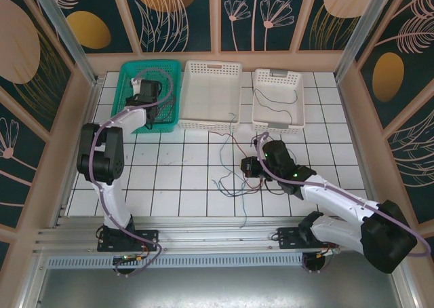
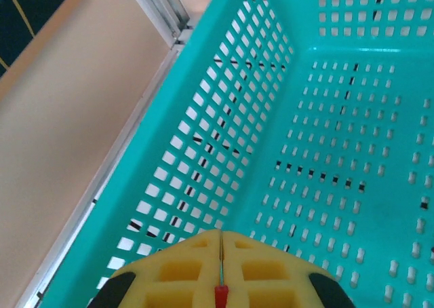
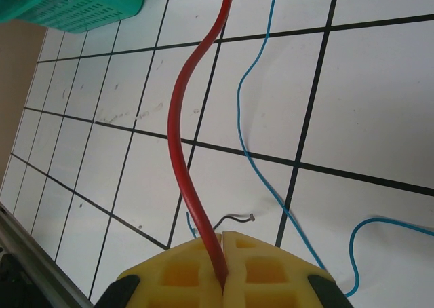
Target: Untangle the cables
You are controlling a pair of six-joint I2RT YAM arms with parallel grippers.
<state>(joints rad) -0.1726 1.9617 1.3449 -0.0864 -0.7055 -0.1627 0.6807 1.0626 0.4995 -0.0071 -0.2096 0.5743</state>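
My right gripper [image 3: 222, 235] is shut on a thin red cable [image 3: 182, 125], which rises from the pads and curves away toward the white baskets. A thin blue cable [image 3: 252, 98] lies on the tiles beside it, and a grey wire end [image 3: 237, 218] sits just past the fingertips. From above, the right gripper [image 1: 246, 165] hovers over the loose tangle of cables [image 1: 229, 180] mid-floor. My left gripper [image 1: 142, 91] is inside the green basket [image 1: 169, 70]. Its yellow pads [image 2: 221, 235] are shut on a thin wire with a red end [image 2: 221, 296].
A middle white basket [image 1: 211, 69] stands beside the green one. The right white basket [image 1: 298, 101] holds a black cable [image 1: 274, 98]. In the left wrist view the green basket's perforated wall [image 2: 224, 118] is close ahead. Wooden walls enclose the tiled floor.
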